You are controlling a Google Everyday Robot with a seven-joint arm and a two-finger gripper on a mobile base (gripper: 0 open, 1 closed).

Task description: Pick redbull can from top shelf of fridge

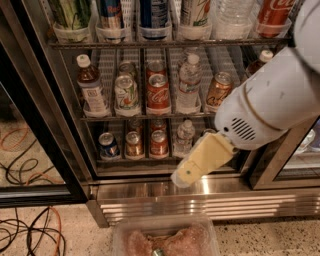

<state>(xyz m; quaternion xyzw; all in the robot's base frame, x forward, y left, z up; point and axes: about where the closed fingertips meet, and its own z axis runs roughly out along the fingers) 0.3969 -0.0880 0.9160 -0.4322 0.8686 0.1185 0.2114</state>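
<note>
The redbull can, blue and silver with red lettering, stands in a white cup holder on the top shelf of the fridge, second from the left; its top is cut off by the frame. My gripper, on a cream wrist under the white arm, hangs low in front of the fridge's bottom rack, far below and right of the can.
On the top shelf a dark-blue can stands right of the redbull can, a green can left of it. Lower racks hold cola cans and bottles. The black door frame is at left, cables lie on the floor, a translucent tub is below.
</note>
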